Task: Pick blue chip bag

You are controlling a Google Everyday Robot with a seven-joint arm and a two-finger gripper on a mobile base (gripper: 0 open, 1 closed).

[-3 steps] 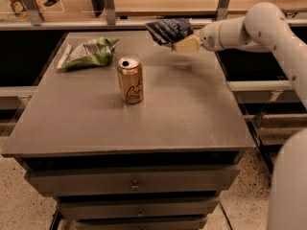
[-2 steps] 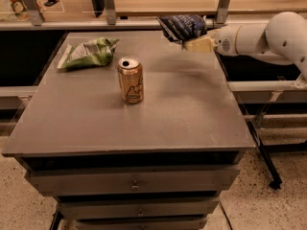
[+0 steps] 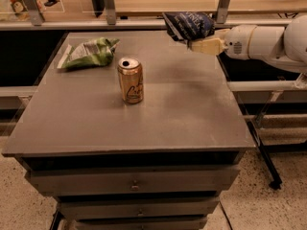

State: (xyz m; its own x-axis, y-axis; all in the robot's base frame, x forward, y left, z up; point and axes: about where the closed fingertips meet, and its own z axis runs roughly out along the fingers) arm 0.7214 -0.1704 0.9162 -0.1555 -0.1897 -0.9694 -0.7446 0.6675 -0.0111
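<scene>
The blue chip bag (image 3: 188,25), dark navy foil with white lettering, hangs in the air above the far right corner of the grey table (image 3: 158,123). My gripper (image 3: 201,41) reaches in from the right on a white arm and is shut on the bag's lower right edge, holding it clear of the tabletop. The gold soda can (image 3: 130,80) stands upright near the table's middle, well left of the gripper. The green-and-white snack bag (image 3: 90,53) lies at the far left of the table.
The table has drawers (image 3: 132,183) under its front edge. A wooden shelf with metal uprights (image 3: 224,1) runs behind the table, close behind the held bag. Side rails (image 3: 268,86) extend at the right under my arm.
My gripper has carried the blue chip bag higher and to the right, away from the table's surface. The can and the green bag have not moved.
</scene>
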